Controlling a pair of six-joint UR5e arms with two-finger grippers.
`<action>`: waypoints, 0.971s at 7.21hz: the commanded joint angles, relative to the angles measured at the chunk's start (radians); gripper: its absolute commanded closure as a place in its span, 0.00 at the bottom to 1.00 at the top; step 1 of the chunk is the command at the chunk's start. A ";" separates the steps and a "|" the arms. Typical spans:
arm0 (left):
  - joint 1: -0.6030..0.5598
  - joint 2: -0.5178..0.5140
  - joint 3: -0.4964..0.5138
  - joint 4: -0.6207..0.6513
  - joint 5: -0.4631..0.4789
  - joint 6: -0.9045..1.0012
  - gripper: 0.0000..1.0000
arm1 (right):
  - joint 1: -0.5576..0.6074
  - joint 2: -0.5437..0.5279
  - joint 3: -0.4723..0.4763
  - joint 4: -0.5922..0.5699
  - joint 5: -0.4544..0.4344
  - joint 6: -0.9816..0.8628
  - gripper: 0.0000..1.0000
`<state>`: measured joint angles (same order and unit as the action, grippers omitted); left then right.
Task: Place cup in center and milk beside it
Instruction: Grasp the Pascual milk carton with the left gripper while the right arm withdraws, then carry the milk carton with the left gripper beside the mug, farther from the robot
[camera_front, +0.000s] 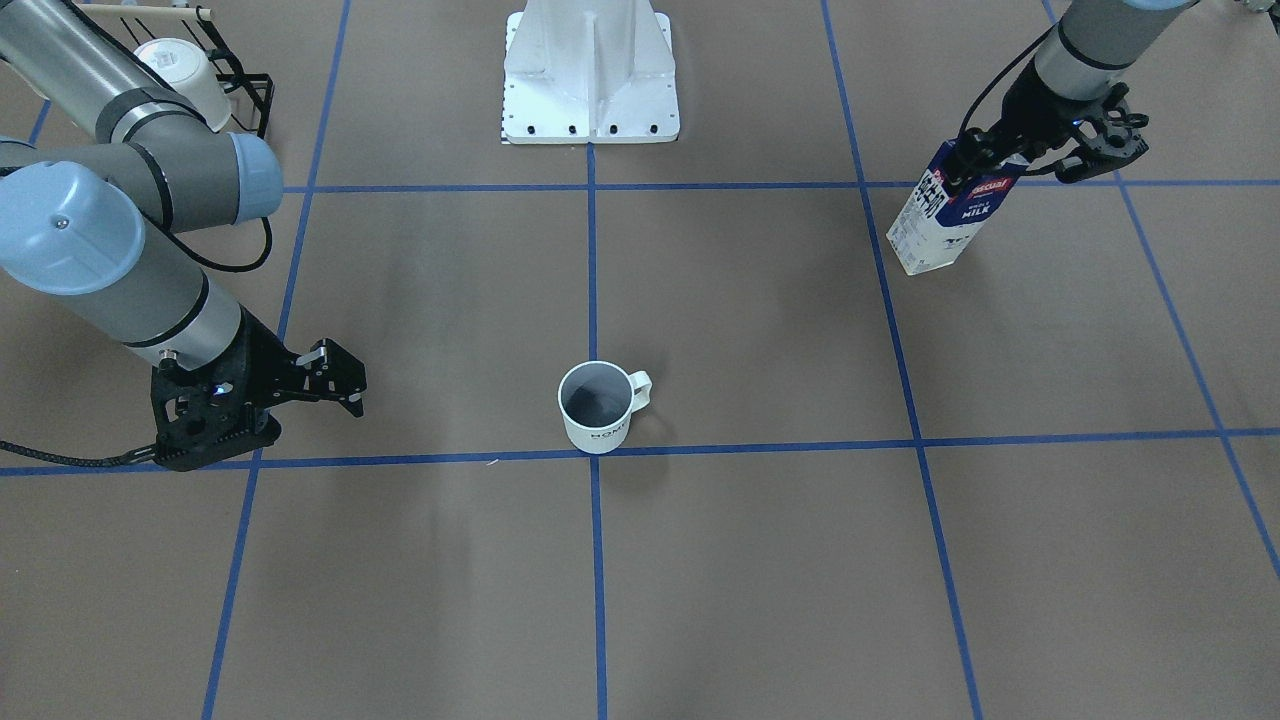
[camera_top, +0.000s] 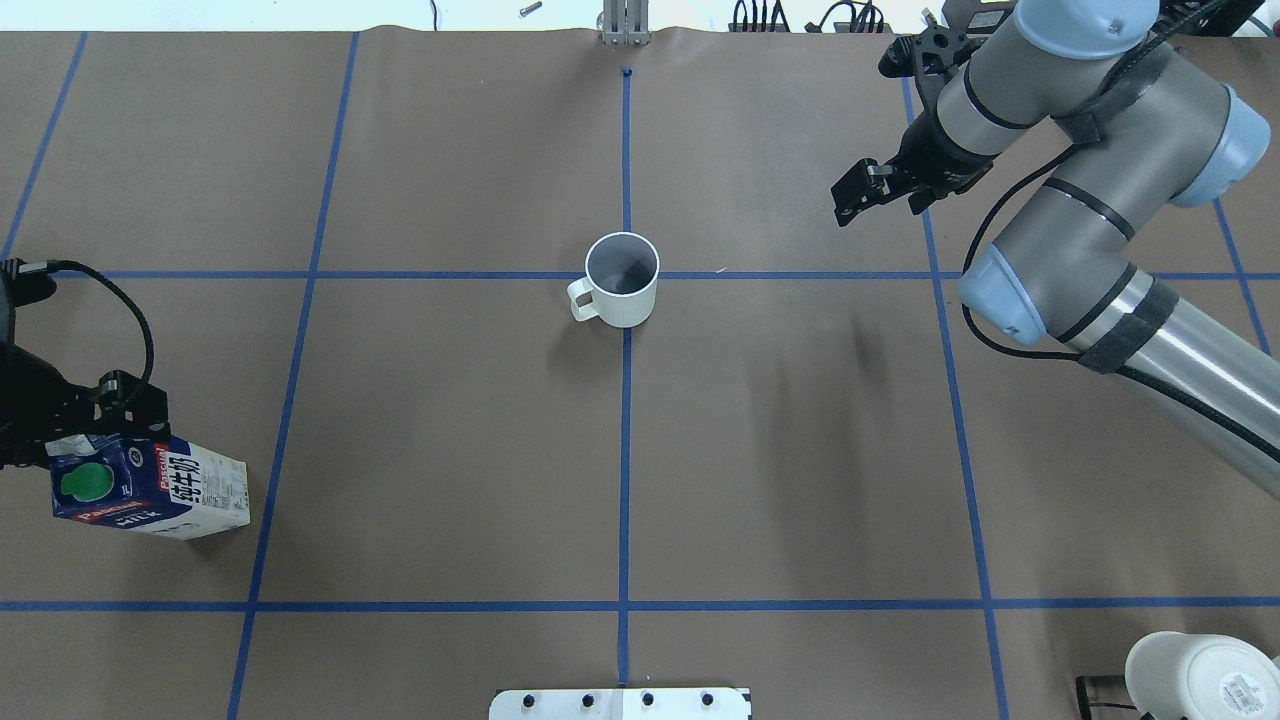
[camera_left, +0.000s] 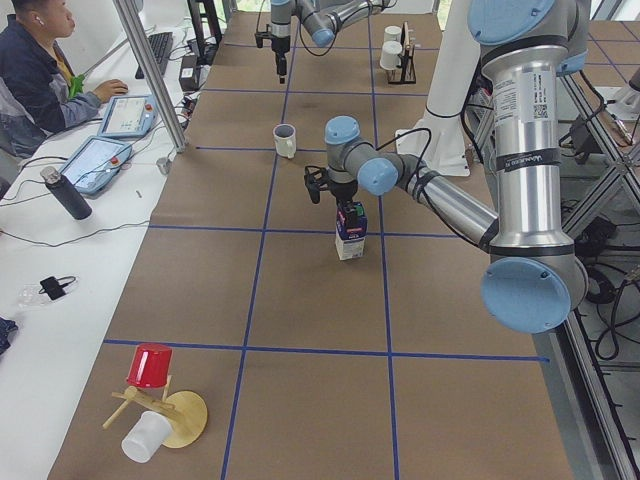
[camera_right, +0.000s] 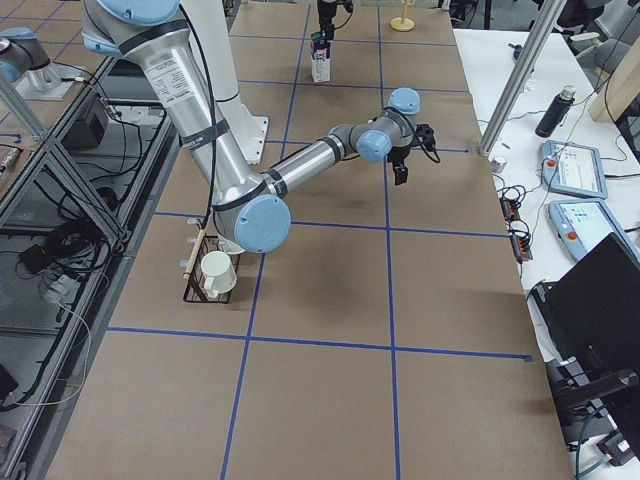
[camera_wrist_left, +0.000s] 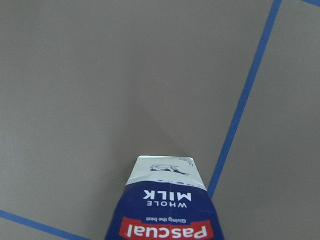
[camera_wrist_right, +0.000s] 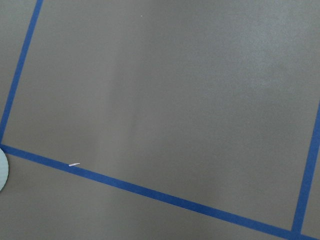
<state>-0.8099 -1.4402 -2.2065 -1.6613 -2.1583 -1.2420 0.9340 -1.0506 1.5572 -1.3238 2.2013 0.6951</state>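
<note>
Front view: cup (camera_front: 595, 407) upright on the centre tape crossing. Right gripper (camera_front: 345, 380) empty with fingers spread, well apart at the cup's 9 o'clock. Left gripper (camera_front: 985, 158) starts to close around the top of the milk (camera_front: 945, 225), at 2 o'clock.
Overhead: the milk sits at the cup's 8 o'clock.

Far end of table (camera_right: 320, 400): milk (camera_right: 321, 62) upright, left gripper (camera_right: 324, 28) at its top. Well nearer than milk hangs right gripper (camera_right: 403, 172); mug rack (camera_right: 208, 285) nearer again, toward robot.
</note>
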 joint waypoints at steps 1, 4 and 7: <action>0.000 0.001 0.004 -0.005 0.000 -0.002 0.34 | -0.001 0.000 0.000 0.000 0.000 0.003 0.00; -0.005 -0.012 -0.005 -0.003 -0.002 -0.001 0.67 | 0.015 -0.002 0.010 0.000 0.001 0.001 0.00; -0.083 -0.209 0.046 0.011 0.000 0.003 0.67 | 0.104 -0.194 0.187 -0.002 0.018 -0.003 0.00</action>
<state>-0.8588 -1.5572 -2.1975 -1.6549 -2.1636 -1.2408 1.0009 -1.1349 1.6460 -1.3248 2.2138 0.6931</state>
